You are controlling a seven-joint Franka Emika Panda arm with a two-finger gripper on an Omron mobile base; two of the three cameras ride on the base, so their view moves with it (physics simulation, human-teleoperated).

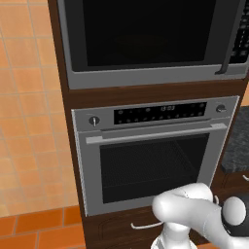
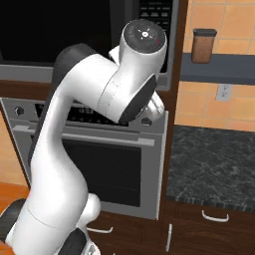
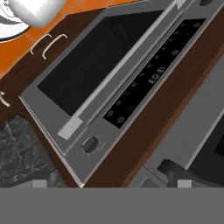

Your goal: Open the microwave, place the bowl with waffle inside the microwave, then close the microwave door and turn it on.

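Arm folded high before the closed microwave (image 1: 151, 39), jaws spread wide and holding nothing.

From the right base view we see the arm rise from the lower left, bend at a dark elbow and end in a round wrist joint level with the microwave's black button panel (image 2: 155, 20). In the hand view the camera is rolled, so the oven (image 3: 109, 83) runs diagonally, and the two finger tips (image 3: 39, 184) barely rise at the bottom edge. The microwave door (image 1: 146, 34) sits flush in its frame, its dark vertical handle (image 1: 232, 44) at the right edge, above the oven (image 1: 155, 155). To the right we find a dark stone counter (image 2: 214, 164), a brown canister (image 2: 203, 46) on a shelf and an orange tiled wall (image 1: 29, 107) to the left.
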